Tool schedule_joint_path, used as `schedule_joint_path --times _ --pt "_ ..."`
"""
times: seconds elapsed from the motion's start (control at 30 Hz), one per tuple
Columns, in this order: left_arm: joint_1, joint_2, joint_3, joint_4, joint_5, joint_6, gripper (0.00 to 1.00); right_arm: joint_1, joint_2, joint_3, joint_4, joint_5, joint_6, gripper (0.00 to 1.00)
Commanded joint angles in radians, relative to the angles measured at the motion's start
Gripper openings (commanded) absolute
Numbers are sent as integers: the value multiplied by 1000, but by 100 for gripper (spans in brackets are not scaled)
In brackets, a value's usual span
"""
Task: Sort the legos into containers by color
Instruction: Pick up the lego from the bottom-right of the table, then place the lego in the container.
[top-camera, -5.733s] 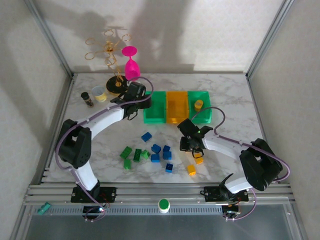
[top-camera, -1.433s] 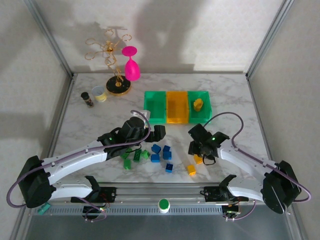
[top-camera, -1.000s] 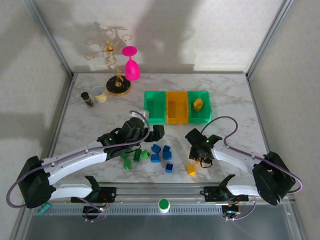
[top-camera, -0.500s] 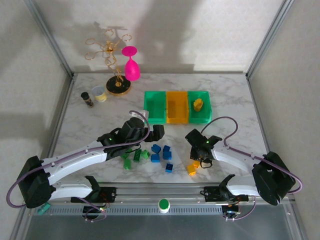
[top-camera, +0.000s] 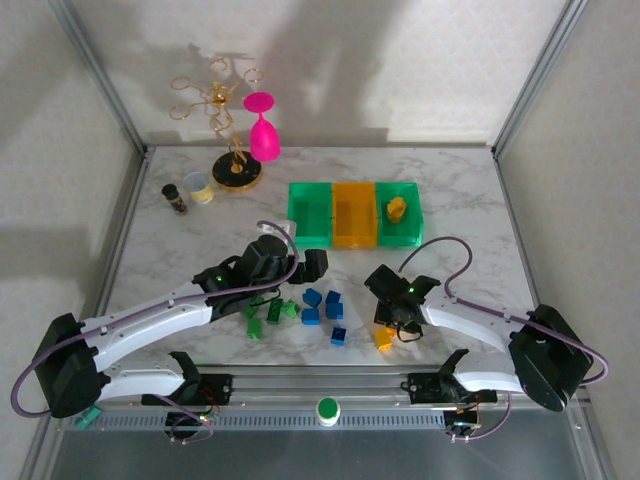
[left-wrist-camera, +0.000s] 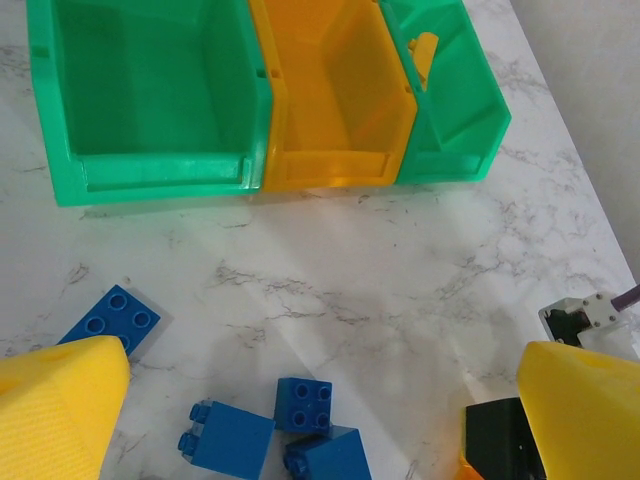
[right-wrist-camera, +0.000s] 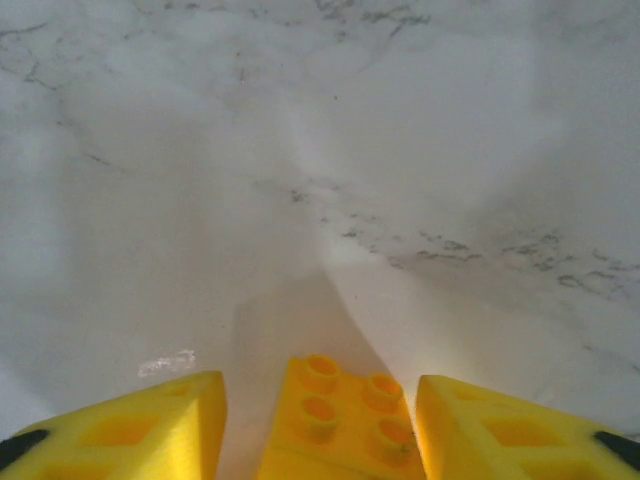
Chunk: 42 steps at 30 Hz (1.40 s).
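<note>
Since half a second ago the right fingers (right-wrist-camera: 140, 425) have edged slightly leftward; the yellow-orange lego (right-wrist-camera: 340, 420) lies between them on the tabletop (right-wrist-camera: 400, 150), parted, seemingly ungripped.

Brightly lit from above, with broad soft shadows on the back wall (top-camera: 330, 70). Sharp overhead; milky over the marble (right-wrist-camera: 400, 150) in the right wrist view, blurred at the yellow pads (right-wrist-camera: 130, 430).

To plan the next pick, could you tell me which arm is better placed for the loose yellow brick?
Right: the right gripper straddles the yellow brick; the left gripper hovers open over blue bricks.
</note>
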Motion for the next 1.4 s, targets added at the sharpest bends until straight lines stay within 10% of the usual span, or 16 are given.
schedule_joint_path --times 0.0,0.6,1.37 --pt "-8 -22 -4 -30 -27 4 100 10 0 3 -36 18 37 48" --pt "-8 -14 19 -24 -24 13 100 -2 -1 94 -68 88 -17 32" --pt "66 160 204 67 -19 61 100 -481 364 616 227 118 -543 33"
